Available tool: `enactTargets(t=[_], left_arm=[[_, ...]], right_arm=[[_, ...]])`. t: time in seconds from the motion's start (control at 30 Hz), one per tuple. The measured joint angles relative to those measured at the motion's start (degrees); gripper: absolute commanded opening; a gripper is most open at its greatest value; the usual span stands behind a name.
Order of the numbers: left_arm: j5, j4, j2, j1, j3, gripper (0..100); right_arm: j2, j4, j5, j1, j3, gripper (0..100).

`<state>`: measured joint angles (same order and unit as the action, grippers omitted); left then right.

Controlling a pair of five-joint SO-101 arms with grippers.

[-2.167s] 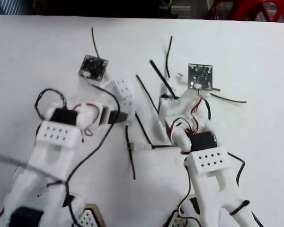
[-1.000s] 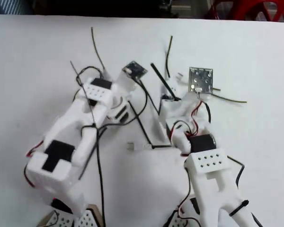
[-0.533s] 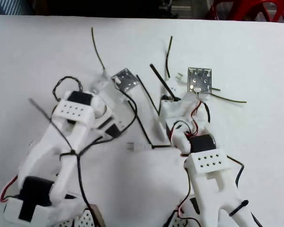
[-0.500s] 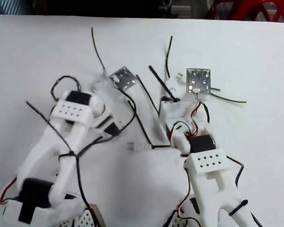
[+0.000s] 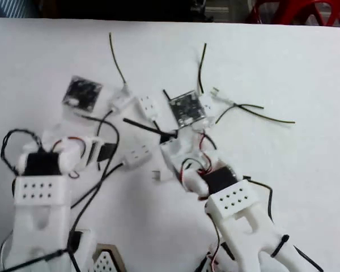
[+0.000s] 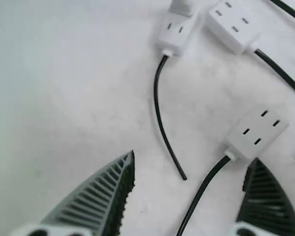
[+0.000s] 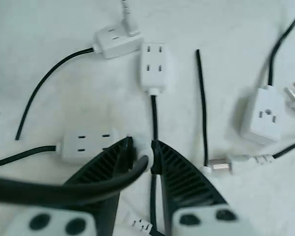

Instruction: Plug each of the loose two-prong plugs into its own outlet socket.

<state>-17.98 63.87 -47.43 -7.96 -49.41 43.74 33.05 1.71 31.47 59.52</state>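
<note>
My right gripper [image 7: 141, 145] is shut on a small white plug [image 7: 143, 149] whose black cord loops off to one side; its prongs are hidden. Just past it lie a white socket [image 7: 86, 142], a second socket [image 7: 154, 66] and a third socket [image 7: 115, 42] with a plug [image 7: 128, 19] in it. A loose plug [image 7: 221, 164] lies beside my right fingers. My left gripper [image 6: 187, 191] is open above the table, with a socket [image 6: 255, 130] near one fingertip. In the high view the right gripper [image 5: 169, 148] sits mid-table and the left gripper [image 5: 109, 146] is at its left.
A white three-hole adapter [image 7: 265, 115] lies off to one side. Loose black wire pieces [image 5: 116, 56] and a plug on a dark cord [image 5: 215, 92] are scattered over the far part of the white table [image 5: 306, 68]. Another small plug [image 5: 156, 175] lies near the right arm.
The left arm has swung back to the left and toward the near edge. The right arm has swung left toward the middle, to the sockets.
</note>
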Motion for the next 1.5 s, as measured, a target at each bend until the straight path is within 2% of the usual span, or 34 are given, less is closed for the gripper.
enactTargets(t=[0.27,0.53,0.77,1.23,1.5], left_arm=[[3.60,-6.51,-12.40,-10.73,-16.88,35],[5.89,-13.19,-15.38,-15.65,-25.93,35],[5.89,-13.89,-15.56,-16.62,-27.43,35],[5.89,-14.07,-15.56,-16.70,-27.43,35],[5.89,-14.07,-15.56,-16.70,-27.43,35]], right_arm=[[-18.73,0.00,0.35,2.90,-11.60,1.8],[-30.33,0.00,0.35,3.87,-17.85,1.8],[-31.91,0.00,0.35,5.89,-18.20,1.8],[-34.37,0.44,0.35,4.84,-19.78,1.7],[-34.37,4.04,0.26,4.48,-21.01,1.7]])
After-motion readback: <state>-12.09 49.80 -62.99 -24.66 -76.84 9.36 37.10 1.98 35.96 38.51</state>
